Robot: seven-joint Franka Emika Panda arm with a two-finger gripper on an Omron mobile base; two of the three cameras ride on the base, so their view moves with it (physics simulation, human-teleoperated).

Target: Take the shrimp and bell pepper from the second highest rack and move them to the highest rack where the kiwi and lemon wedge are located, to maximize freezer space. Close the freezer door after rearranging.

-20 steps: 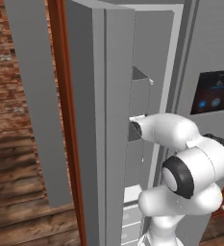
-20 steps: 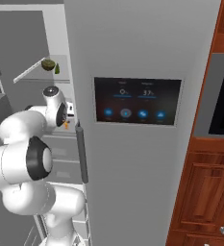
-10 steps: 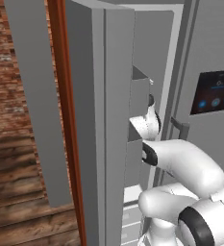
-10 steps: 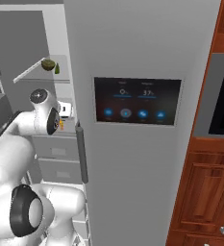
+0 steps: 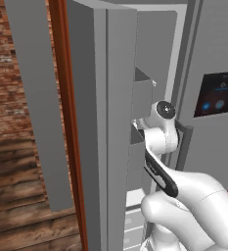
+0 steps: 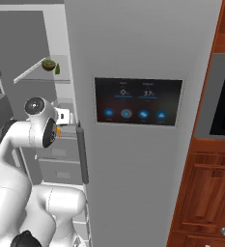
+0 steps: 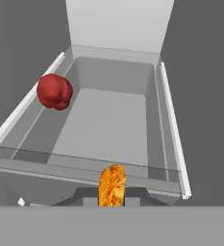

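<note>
In your hand view the second highest rack (image 7: 108, 129), the grey open-topped bin, fills the middle of the frame. Inside it you have one thing left: the dark red bell pepper (image 7: 54, 91), up against the bin's left wall in the upper left of that view. The rest of the bin floor is bare grey.

The shrimp (image 7: 112, 185) is at the bottom centre of your hand view, an orange curled piece standing up right where the fingertips rise, in front of the bin's near edge. The gripper (image 7: 112, 199) is clenched on it. In the right base view you can pick out the same orange speck (image 6: 60, 130) at the hand, left of centre.

In the upper left of the right base view sits the highest rack (image 6: 34, 73), the thin pale shelf, with the kiwi (image 6: 49, 64) on it and a small dark green piece just beside the kiwi, too small to name for certain. The freezer door (image 5: 88, 122) stands open, taking up the left half of the left base view.

Against the picture from a second ago, the arm has swung: the hand now sits further right in the left base view, and in the right base view the wrist has moved left and lower in the frame. The shelf and kiwi have not shifted.
</note>
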